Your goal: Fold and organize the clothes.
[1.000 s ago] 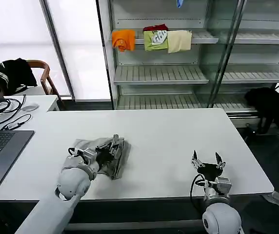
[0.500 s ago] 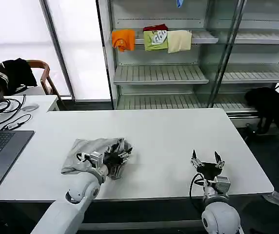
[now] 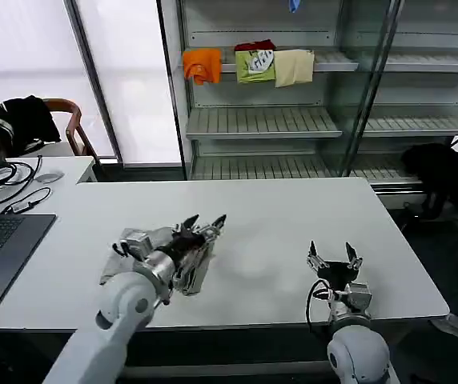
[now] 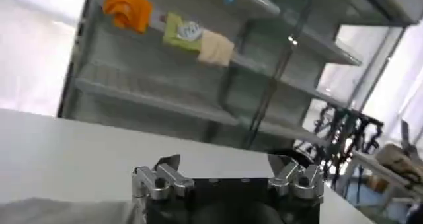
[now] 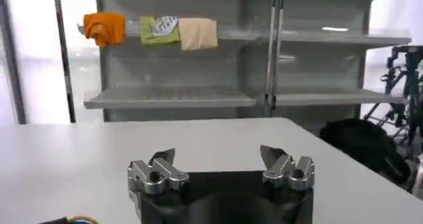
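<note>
My left gripper (image 3: 205, 223) is spread empty right over the shirt (image 3: 145, 240), which bunches leftward; right gripper (image 3: 330, 256) idles open, well apart.

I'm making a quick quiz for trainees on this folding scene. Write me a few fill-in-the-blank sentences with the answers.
1. The grey shirt lies crumpled on the white ____.
2. The left gripper is above the shirt, fingers ____.
3. The right gripper is open and holds ____.
4. The orange garment rests on a ____.

Missing words: table; open; nothing; shelf
</note>
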Action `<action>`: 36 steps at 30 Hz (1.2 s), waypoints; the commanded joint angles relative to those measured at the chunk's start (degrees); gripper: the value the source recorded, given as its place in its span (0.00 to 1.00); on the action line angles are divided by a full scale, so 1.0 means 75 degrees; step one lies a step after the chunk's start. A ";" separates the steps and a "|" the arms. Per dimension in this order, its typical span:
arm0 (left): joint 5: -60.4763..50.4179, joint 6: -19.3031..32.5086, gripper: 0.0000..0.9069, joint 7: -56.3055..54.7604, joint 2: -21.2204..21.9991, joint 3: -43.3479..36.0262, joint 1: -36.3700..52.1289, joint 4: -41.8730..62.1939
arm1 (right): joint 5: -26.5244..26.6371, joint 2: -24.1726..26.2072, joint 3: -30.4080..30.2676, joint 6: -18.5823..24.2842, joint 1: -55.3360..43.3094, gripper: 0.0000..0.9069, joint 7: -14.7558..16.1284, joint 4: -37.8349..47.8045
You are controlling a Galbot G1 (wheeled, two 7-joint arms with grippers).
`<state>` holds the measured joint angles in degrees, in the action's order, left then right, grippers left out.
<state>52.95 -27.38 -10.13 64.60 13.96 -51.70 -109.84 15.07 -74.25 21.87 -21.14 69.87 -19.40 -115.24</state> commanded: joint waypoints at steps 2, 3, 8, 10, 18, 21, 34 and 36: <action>0.0428 -0.0613 1.00 -0.0329 -0.1559 0.2452 -0.1099 0.0113 | 0.0326 0.0314 -0.0321 -0.0103 -0.0324 1.00 0.0001 -0.0035; 0.0354 -0.0612 1.00 -0.0261 -0.1561 0.2544 -0.1200 0.0197 | 0.0340 0.0320 -0.0337 -0.0116 -0.0345 1.00 0.0003 -0.0026; -0.0193 -0.0377 1.00 0.0230 -0.1504 0.2893 -0.1500 0.0885 | 0.0349 0.0308 -0.0372 -0.0161 -0.0424 1.00 0.0008 0.0039; -0.0340 -0.0325 1.00 0.0346 -0.1467 0.2932 -0.1553 0.1147 | 0.0341 0.0285 -0.0373 -0.0164 -0.0417 1.00 0.0008 0.0031; -0.0680 -0.0134 1.00 0.0739 -0.1366 0.2767 -0.1577 0.1780 | 0.0295 0.0185 -0.0368 -0.0192 -0.0405 1.00 0.0018 0.0043; -0.0791 -0.0116 1.00 0.0836 -0.1296 0.2667 -0.1560 0.1918 | 0.0273 0.0136 -0.0372 -0.0190 -0.0398 1.00 0.0027 0.0061; -0.0850 -0.0211 1.00 0.1008 -0.1124 0.2457 -0.1538 0.1817 | 0.0231 0.0107 -0.0364 -0.0142 -0.0365 1.00 0.0034 0.0198; -0.0905 -0.0199 1.00 0.1099 -0.1085 0.2425 -0.1547 0.1832 | 0.0225 0.0102 -0.0364 -0.0131 -0.0361 1.00 0.0035 0.0216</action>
<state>47.34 -28.88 -3.34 56.38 31.97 -62.72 -97.55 16.75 -73.49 19.21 -22.17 67.23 -19.16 -113.71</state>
